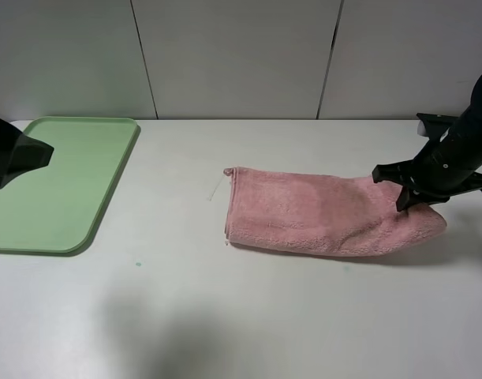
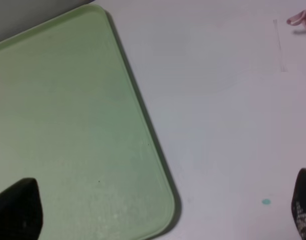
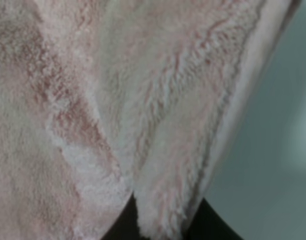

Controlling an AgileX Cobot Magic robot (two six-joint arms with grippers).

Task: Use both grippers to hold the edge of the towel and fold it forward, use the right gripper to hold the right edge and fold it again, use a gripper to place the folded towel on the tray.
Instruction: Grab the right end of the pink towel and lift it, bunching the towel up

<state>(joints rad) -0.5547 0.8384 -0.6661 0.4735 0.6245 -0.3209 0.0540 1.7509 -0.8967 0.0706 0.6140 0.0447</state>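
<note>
Step two from where I sit: the pink terry towel point(image 1: 327, 215) lies on the white table point(image 1: 225, 316) as a long doubled strip, well apart from the flat green plastic tray point(image 1: 59, 181), on the right arm's side of it.

The right gripper point(image 1: 406, 199) is at the towel end farthest from the tray. It looks clamped on that edge, with the corner slightly raised.

The left gripper point(image 1: 35, 151) hangs over the tray with its fingers spread, holding nothing.

Next I'd carry the held end up and over toward the tray-side end, low enough that the layers don't slide, and let go once the edges meet.

The right wrist shows only pile wedged between its dark fingers point(image 3: 213, 227) (grip depth unclear). Only the overhead shows the strip's whole outline. The left wrist adds the tray's corner and a loose thread point(image 2: 280, 47) beside the towel's tray-side tip.
</note>
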